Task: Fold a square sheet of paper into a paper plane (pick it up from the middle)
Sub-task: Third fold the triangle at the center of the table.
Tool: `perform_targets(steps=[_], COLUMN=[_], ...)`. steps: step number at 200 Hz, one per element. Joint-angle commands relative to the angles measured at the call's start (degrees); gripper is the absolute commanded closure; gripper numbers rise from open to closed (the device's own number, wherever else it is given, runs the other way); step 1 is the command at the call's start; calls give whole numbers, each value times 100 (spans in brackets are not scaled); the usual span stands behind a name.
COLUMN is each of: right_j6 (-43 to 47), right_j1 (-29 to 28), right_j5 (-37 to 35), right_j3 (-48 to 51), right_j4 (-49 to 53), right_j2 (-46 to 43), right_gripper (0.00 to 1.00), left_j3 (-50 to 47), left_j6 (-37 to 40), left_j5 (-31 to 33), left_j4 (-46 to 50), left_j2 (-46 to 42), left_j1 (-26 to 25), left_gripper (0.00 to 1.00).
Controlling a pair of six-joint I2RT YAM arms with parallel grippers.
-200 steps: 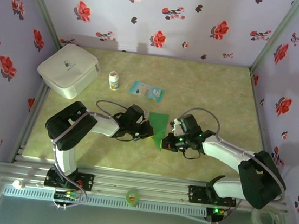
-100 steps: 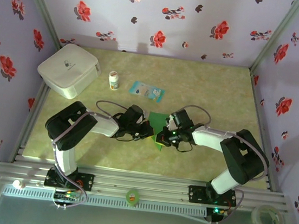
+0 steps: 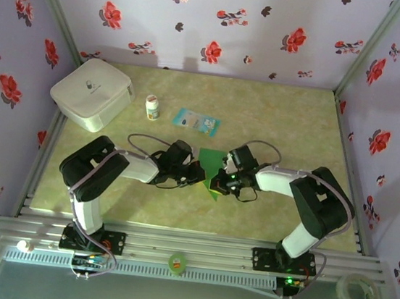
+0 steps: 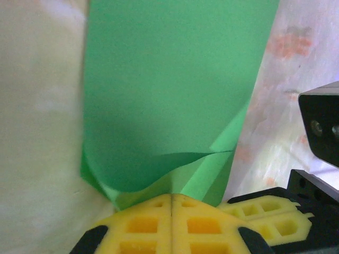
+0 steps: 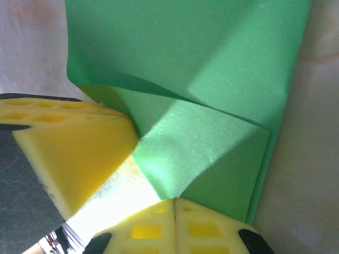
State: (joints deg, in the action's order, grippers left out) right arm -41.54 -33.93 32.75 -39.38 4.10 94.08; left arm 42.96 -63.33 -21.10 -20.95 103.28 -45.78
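The square sheet of paper (image 3: pixel 211 162) is bright green and partly folded, and it lies mid-table between my two arms. In the left wrist view the sheet (image 4: pixel 169 79) rises from my left gripper (image 4: pixel 172 198), whose yellow jaws are shut on its near edge where a crease runs in. The right gripper (image 5: pixel 175 200) is shut on a folded flap of the sheet (image 5: pixel 212 63). From above, the left gripper (image 3: pixel 198 176) and the right gripper (image 3: pixel 217 183) sit close together at the sheet's near point. The left gripper's yellow finger (image 5: pixel 69 153) shows in the right wrist view.
At the back left stands a white box (image 3: pixel 92 93). Beside it is a small white bottle (image 3: pixel 152 106), and a blue-and-white packet (image 3: pixel 197 122) lies just behind the paper. A tape roll (image 3: pixel 355 292) lies off the table at the near right.
The right arm has folded its elbow inward and its gripper has shifted a little left along the paper's near point. The left arm has stayed put, and both grippers have stayed shut.
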Motion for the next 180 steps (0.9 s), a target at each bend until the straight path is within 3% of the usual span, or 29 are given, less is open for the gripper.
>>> perform_targets(steps=[1,62,89,137,180], right_j6=[315,403,433,506,618], right_j1=[106,148,150,150,154], right_j5=[-349,-268,-269,-316,-278], right_j3=[182,172,203,271,309], right_j4=[522,460,456,496,506], right_j2=[49,110,136,225,284], right_gripper=[99,99,99,100,100], left_j3=[-18,312,442,320,373], left_j6=[220,224,182,-31,243], left_j5=[193,-129,65,660,766], left_j4=[102,380,431,633,1188], left_j2=[-391,-46,159,350,416], left_j1=[-41,-218,-230,38,573], left_gripper=[94,95,96,97,97])
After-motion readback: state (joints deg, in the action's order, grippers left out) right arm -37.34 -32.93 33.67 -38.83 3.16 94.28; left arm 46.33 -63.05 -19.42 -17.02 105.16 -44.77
